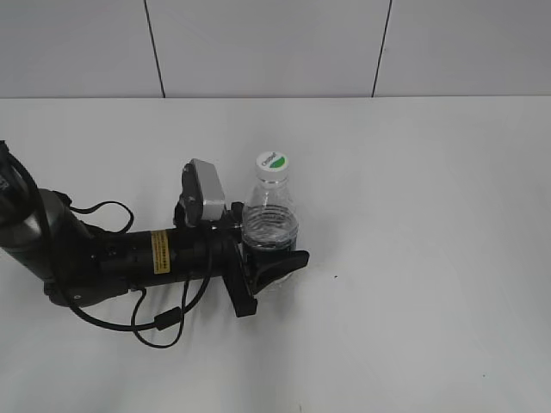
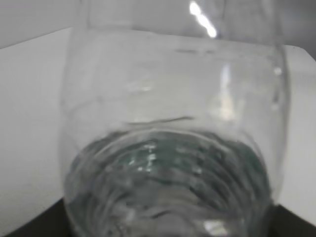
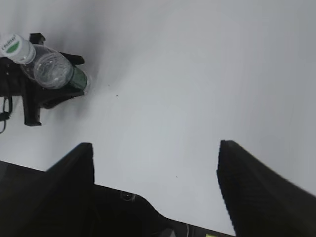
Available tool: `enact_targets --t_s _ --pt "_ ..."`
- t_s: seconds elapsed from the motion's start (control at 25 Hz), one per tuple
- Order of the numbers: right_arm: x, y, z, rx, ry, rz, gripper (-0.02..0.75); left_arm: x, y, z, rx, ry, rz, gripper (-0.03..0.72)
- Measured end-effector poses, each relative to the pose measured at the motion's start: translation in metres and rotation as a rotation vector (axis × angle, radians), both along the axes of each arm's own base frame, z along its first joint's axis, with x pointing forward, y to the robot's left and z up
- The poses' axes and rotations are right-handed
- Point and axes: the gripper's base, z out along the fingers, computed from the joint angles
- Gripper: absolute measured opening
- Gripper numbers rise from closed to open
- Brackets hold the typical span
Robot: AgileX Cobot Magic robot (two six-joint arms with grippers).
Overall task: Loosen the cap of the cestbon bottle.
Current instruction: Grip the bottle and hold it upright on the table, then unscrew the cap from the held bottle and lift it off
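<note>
The bottle [image 1: 269,225] stands upright on the white table [image 1: 430,258], left of centre, cap [image 1: 271,161] on and pointing up. The left gripper [image 1: 274,256] is closed around its lower body at the green label band, with black fingers on both sides. In the left wrist view the bottle [image 2: 173,148] fills the frame and is blurred; the fingers are barely visible there.

The right gripper [image 3: 155,163] hangs well apart from the bottle, above bare table. Its jaws are wide open and hold nothing. The right wrist view shows the bottle [image 3: 52,69] and cap [image 3: 12,46] far off at the upper left.

Handling, as a judgement: the bottle is clear thin plastic with water inside, so it is light to moderate in weight. The walls are soft and will dent under a hard squeeze, and the smooth surface may spin in the grip when the cap is twisted. The ribbed shoulders are stiffer. The cap is small, hard and round; it likely has a ridged rim, but that is too small to tell. The best hold is across the sides of the cap from above with the right gripper, while the left one keeps the body from turning.

The table is plain matte white, flat and uncluttered. The wall behind it [image 1: 258,43] is light grey panels with dark seams. A black cable [image 1: 159,323] loops beside the left arm.
</note>
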Motion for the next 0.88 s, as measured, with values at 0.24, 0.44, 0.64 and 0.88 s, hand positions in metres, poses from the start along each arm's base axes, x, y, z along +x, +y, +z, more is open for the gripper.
enact_targets --t_s 0.24,0.44,0.64,0.88 --pt "0.068 0.010 -0.007 0.071 0.152 -0.014 0.589 0.000 0.000 0.000 -0.001 0.000 0.000 0.400" --pt "0.103 0.016 -0.019 0.065 0.225 -0.030 0.589 0.000 0.000 0.000 -0.002 0.000 0.000 0.400" --pt "0.130 0.041 -0.024 -0.024 0.242 -0.002 0.589 0.000 0.000 0.000 -0.003 -0.001 -0.001 0.400" --pt "0.152 0.095 -0.028 -0.054 0.245 0.092 0.589 0.000 0.000 0.000 -0.003 -0.001 -0.001 0.400"
